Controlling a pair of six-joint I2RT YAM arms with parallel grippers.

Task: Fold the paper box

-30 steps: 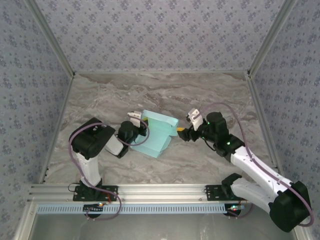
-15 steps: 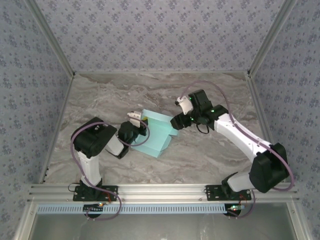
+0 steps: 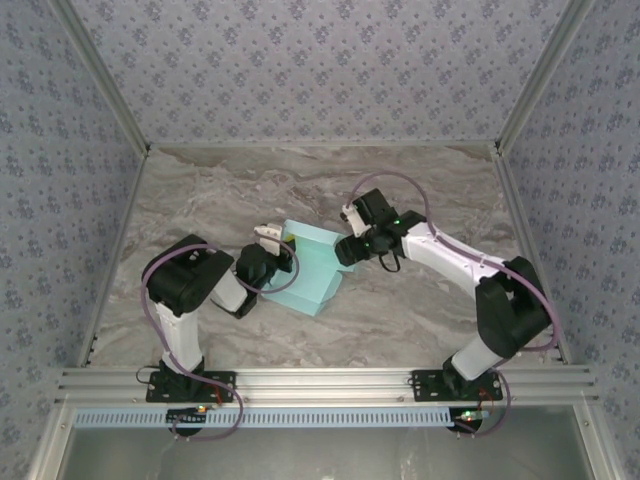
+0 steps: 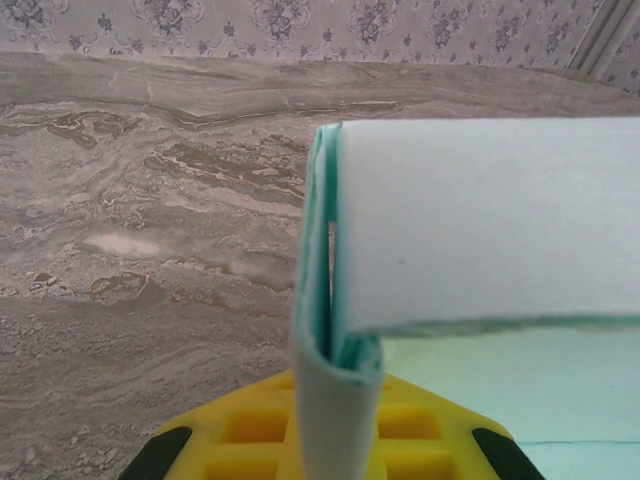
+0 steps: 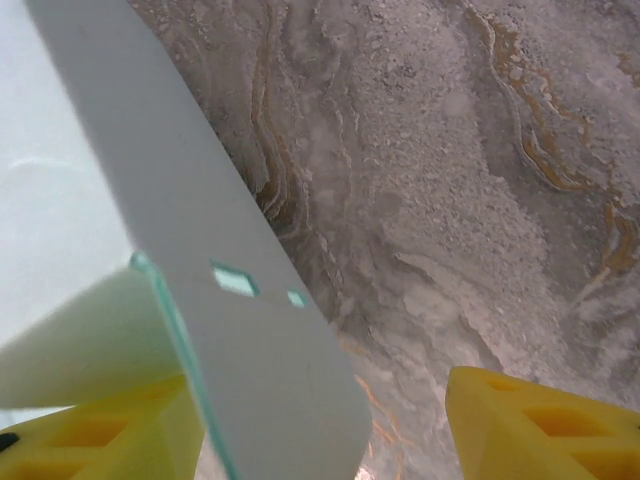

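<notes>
You are handling thin, pale aqua card. The paper box (image 3: 312, 268) is lying partly folded on the marble table (image 3: 420, 190), roughly midway between the two arms, with one panel standing up off the surface. It is likely weighing next to nothing and flexing readily, so I judge it is going to crease or slide rather than resist. You are better off pinching close to a fold line or an edge than out on a free panel, and pressing gently.

The left gripper (image 3: 274, 247) is sitting at the box's left edge. In its wrist view the yellow fingers (image 4: 420, 430) are appearing closed together, with a doubled strip of card (image 4: 335, 380) running up between them. It is probably clamping the box's folded edge, though the card is covering the actual contact.

The right gripper (image 3: 347, 250) is sitting at the box's right edge with its jaws spread. A rounded flap (image 5: 250, 340), pierced by two small slots (image 5: 235, 280), is lying between them, just beside one finger (image 5: 90, 430) and well apart from the other (image 5: 545, 420). It is gripping nothing.

The frame is cutting off the fingers in both wrist views. From above, the grippers are masking where the flaps are meeting.
</notes>
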